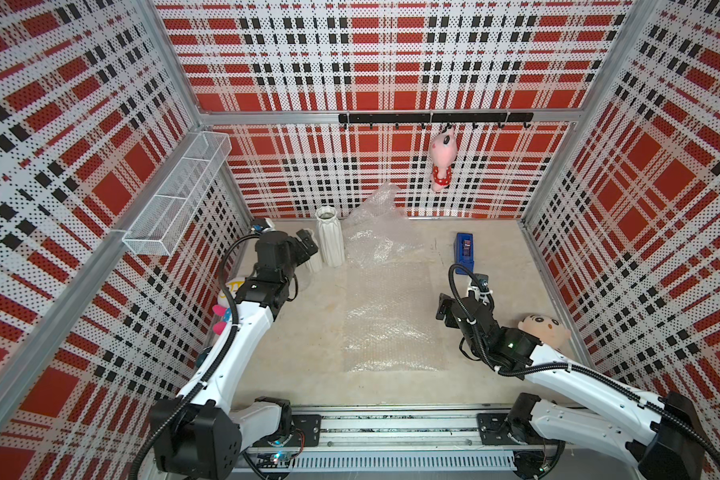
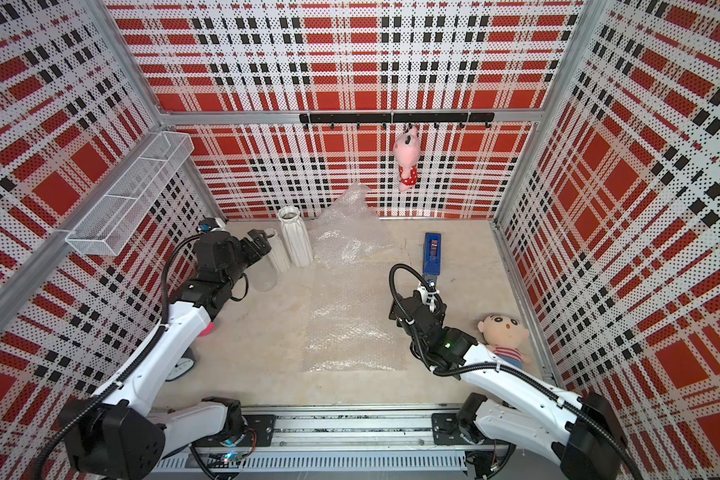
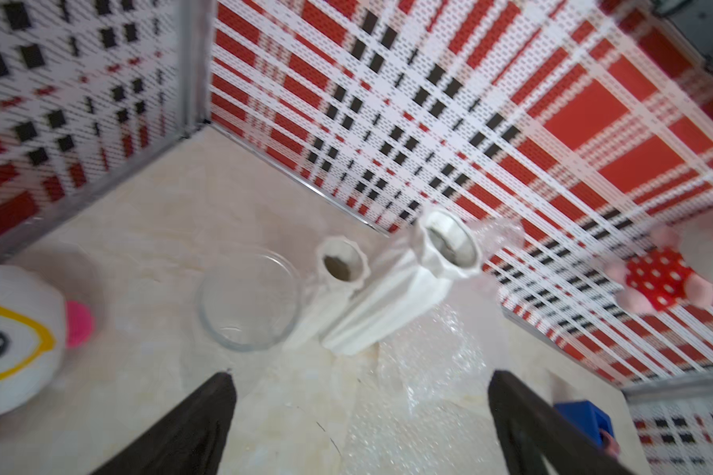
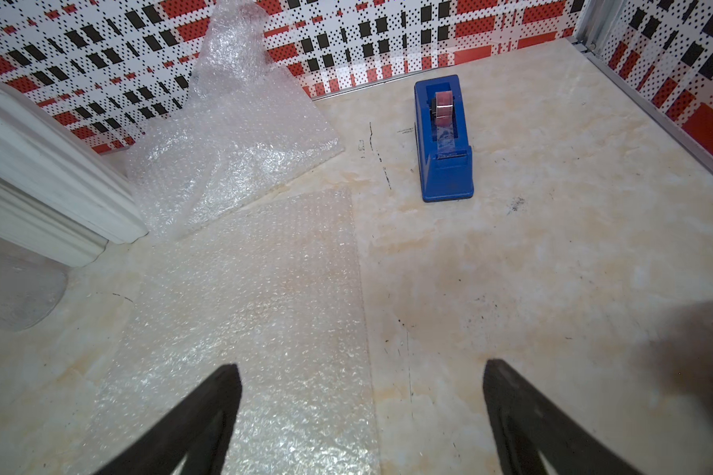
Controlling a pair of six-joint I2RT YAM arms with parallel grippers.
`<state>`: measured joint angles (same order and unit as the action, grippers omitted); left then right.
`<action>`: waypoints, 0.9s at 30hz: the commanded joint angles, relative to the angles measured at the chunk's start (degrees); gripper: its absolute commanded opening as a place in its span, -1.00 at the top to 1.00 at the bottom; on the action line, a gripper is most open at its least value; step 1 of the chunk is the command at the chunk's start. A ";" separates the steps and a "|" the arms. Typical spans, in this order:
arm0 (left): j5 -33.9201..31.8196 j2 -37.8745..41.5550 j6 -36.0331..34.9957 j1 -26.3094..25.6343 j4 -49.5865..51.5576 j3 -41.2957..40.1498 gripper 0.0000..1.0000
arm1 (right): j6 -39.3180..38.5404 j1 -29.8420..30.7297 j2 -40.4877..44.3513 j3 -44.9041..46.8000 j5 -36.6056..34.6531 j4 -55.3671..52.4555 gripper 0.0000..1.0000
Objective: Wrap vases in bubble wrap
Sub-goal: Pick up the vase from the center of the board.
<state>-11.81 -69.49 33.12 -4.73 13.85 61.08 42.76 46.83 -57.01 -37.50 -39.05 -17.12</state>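
Left pincer (image 3: 361,374): jaws spread wide, nothing between them. It hangs above the desk (image 1: 300,357) close to the clear glass cylinder vase (image 3: 250,304), left of centre in both top views.

Right pincer (image 4: 361,364): jaws equally wide and empty, poised over the right edge of the flat bubble wrap sheet (image 1: 391,320), which lies spread mid-frame.

The vases stand upright in a tight row toward the back left. The short white ribbed vase (image 3: 340,283) is just beside the glass cylinder, and the taller white ribbed vase (image 1: 330,239) is hard against the short one.

A crumpled bubble wrap sheet (image 1: 377,232) rises against the back wall, right of the tall vase. A blue tape dispenser (image 4: 443,156) sits apart, right of both sheets.
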 commanded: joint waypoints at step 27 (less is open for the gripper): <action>-9.17 -23.04 -5.79 1.46 9.97 14.78 -0.95 | -1.24 -2.44 0.94 5.60 3.10 6.75 -0.94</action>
<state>-18.35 -91.15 28.64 -2.31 21.47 73.34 41.15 44.80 -56.80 -32.29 -35.97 -11.75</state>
